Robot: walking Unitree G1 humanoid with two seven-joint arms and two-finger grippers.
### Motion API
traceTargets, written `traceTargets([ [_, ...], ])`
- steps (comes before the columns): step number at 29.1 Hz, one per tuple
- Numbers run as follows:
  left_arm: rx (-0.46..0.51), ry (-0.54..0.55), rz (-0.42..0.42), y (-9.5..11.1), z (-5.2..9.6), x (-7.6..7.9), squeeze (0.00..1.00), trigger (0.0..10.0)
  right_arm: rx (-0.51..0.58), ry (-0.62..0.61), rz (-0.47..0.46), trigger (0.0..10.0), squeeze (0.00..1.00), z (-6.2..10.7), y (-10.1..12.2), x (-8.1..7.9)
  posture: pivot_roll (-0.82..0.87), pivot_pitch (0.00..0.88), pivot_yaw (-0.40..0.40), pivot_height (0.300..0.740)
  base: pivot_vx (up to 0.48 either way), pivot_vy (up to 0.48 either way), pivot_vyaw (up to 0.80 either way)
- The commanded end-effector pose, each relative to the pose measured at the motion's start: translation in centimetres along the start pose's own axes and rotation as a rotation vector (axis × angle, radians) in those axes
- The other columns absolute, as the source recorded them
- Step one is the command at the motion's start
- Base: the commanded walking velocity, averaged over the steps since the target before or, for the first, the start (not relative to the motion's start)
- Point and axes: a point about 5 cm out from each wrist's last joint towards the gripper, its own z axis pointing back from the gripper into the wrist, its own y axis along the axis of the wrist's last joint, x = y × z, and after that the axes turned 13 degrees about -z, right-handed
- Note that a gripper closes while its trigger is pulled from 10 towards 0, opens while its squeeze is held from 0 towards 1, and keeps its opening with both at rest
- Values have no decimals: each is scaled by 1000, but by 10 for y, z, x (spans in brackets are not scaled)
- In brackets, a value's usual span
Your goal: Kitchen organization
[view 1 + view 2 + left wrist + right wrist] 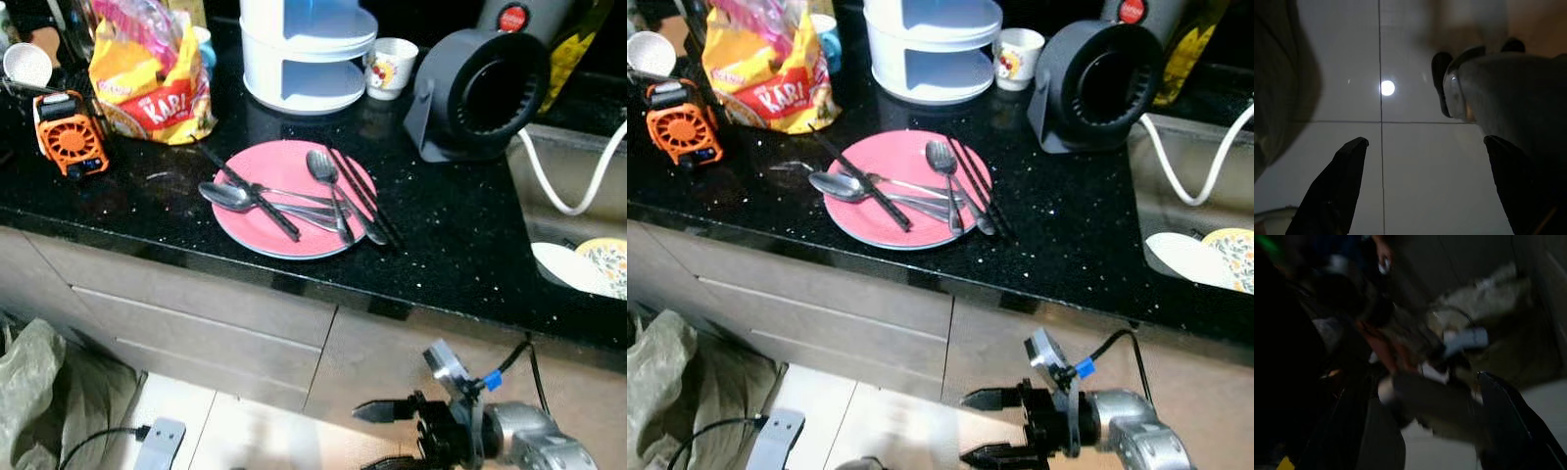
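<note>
On counter: pink plate (284, 235), spoons (230, 196) | right tool (982, 427) parted, low

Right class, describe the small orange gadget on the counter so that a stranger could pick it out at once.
Start at the black countertop and find the pink plate of cutlery. Look toward the robot's left, past the yellow snack bag, to the counter's far left. The orange gadget stands there: a small boxy fan with a round grille, the only orange item.
</note>
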Motion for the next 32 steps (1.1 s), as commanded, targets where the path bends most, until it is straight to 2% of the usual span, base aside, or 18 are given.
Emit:
traceTargets([
  [1, -23, -13, -2, -5, 0, 3, 0, 10000, 20, 30, 17, 10000, 0, 1, 9, -8, 9, 111, -24, 740, 0, 0, 0],
  [3, -16, -16, -3, -1, -1, 4, 0, 10000, 86, 73, 67, 10000, 0, -4, 30, -18, 4, 100, -20, 740, 0, 0, 0],
  [4, -11, -27, -6, 1, -2, 8, 0, 10000, 174, 94, 120, 10000, 0, -7, 51, -23, 1, 94, -17, 740, 0, 0, 0],
  [5, -11, -27, -6, 1, -2, 8, 0, 10000, 174, 94, 120, 10000, 0, -7, 51, -23, 1, 94, -17, 740, 0, 0, 0],
  [9, -9, -50, -13, 3, -4, 17, 0, 10000, 418, 60, 253, 10000, 0, -12, 100, -22, -8, 88, -20, 740, 0, 0, 0],
  [10, -9, -50, -13, 3, -4, 17, 0, 10000, 418, 60, 253, 10000, 0, -12, 100, -22, -8, 88, -20, 740, 0, 0, 0],
  [11, -15, -65, -29, 3, -5, 22, 0, 10000, 535, 51, 341, 10000, 0, -14, 129, -25, -8, 85, -21, 740, 0, 0, 0],
  [12, -16, -72, -31, 3, -5, 25, 0, 10000, 570, 39, 387, 10000, 0, -16, 141, -27, -5, 83, -24, 740, 0, 0, 0],
  [15, -14, -78, -28, 3, -5, 27, 0, 10000, 588, -48, 466, 10000, 0, -21, 167, -29, 0, 84, -29, 740, 0, 0, 0],
  [18, -11, -80, -23, 3, -5, 27, 0, 10000, 596, -68, 487, 10000, 0, -22, 179, -33, 3, 87, -33, 740, 0, 0, 0],
  [20, -13, -78, -22, 3, -5, 27, 0, 10000, 568, -245, 504, 10000, 0, -22, 195, -25, 3, 87, -36, 740, 0, 0, 0],
  [21, -16, -77, -23, 2, -5, 26, 0, 10000, 528, -457, 525, 10000, 0, -19, 211, -12, 1, 87, -36, 740, 0, 0, 0],
  [24, -22, -77, -28, 0, -5, 26, 0, 10000, 474, -600, 541, 10000, 0, -18, 220, -6, 1, 84, -42, 740, 0, 0, 0],
  [29, -25, -76, -31, -1, -4, 26, 0, 10000, 433, -679, 534, 10000, 0, -19, 226, -3, 5, 85, -48, 740, 0, 0, 0],
  [32, -25, -77, -36, -1, -5, 27, 0, 10000, 401, -794, 490, 10000, 0, -14, 228, 4, 11, 83, -51, 740, 0, 0, 0],
])
